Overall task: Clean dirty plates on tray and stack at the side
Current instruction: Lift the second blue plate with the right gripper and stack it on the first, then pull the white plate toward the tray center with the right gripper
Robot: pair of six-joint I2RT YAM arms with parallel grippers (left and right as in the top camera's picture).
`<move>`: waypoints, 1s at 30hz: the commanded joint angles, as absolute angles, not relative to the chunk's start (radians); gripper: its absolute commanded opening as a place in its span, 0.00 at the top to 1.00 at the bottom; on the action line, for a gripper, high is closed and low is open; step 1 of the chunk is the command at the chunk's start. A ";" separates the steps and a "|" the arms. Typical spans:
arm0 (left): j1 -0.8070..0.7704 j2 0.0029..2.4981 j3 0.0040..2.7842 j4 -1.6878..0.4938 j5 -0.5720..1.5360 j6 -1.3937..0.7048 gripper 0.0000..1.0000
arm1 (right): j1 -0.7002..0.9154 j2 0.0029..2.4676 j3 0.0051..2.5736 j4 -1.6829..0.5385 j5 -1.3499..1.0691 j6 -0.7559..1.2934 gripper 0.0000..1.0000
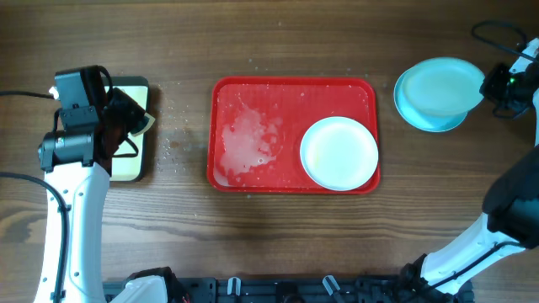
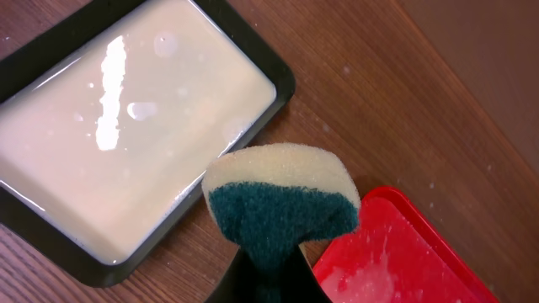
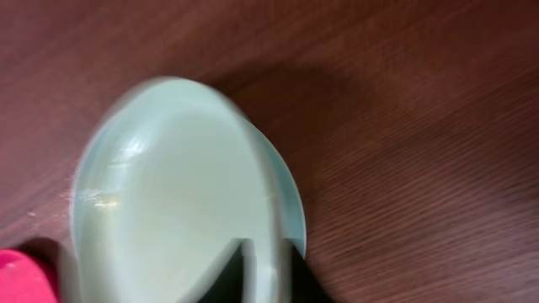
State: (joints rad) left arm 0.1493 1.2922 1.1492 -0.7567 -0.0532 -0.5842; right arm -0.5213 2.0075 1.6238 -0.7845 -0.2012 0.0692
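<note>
The red tray [image 1: 290, 82] lies mid-table with soapy residue on its left half; its corner shows in the left wrist view [image 2: 396, 252]. A white plate [image 1: 339, 153] rests on the tray's right part. My right gripper [image 1: 490, 84] is opening to let go of the rim of a pale blue plate [image 1: 438, 84], tilted just over a second pale blue plate [image 1: 429, 124] on the table right of the tray. In the right wrist view the jaws [image 3: 269, 269] are letting go of the upper plate [image 3: 185, 185] above the lower plate's edge [image 3: 292, 210]. My left gripper [image 2: 268, 282] is shut on a sponge [image 2: 278, 194].
A black-rimmed cream pan [image 2: 50, 244] holding milky liquid sits at the left of the table [image 1: 126, 168], under my left gripper [image 1: 126, 118]. Water droplets speckle the wood between pan and tray. The tray's corner shows red in the right wrist view [image 3: 21, 278].
</note>
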 commanded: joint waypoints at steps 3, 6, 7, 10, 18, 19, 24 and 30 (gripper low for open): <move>0.155 1.293 1.145 -0.752 -0.045 -0.569 0.96 | -0.513 2.035 1.627 -0.789 -0.329 0.082 0.28; 0.155 1.292 1.145 -0.753 -0.045 -0.569 0.96 | -0.459 1.988 1.628 -0.881 -0.476 0.055 0.67; 0.155 1.293 1.145 -0.753 -0.045 -0.569 0.96 | -0.435 1.966 1.628 -0.924 -0.469 0.026 0.71; 0.155 1.293 1.145 -0.753 -0.045 -0.569 0.96 | -0.354 1.897 1.628 -1.027 -0.395 -0.015 0.73; 0.155 1.292 1.145 -0.753 -0.045 -0.569 0.91 | -0.056 1.760 1.621 -1.179 -0.197 -0.035 0.10; 0.155 1.293 1.145 -0.753 -0.045 -0.569 0.90 | -0.022 1.760 1.599 -1.169 -0.197 -0.044 0.00; 0.155 1.293 1.145 -0.753 -0.045 -0.569 0.91 | 0.043 1.761 1.365 -1.012 -0.165 -0.022 0.00; 0.155 1.293 1.145 -0.753 -0.045 -0.569 0.91 | 0.043 1.761 1.160 -0.896 -0.179 0.009 0.54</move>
State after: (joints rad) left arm 0.1493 1.2922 1.1492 -0.7563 -0.0532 -0.5816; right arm 0.0425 1.7615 1.1954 -0.9092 -0.1852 -0.0200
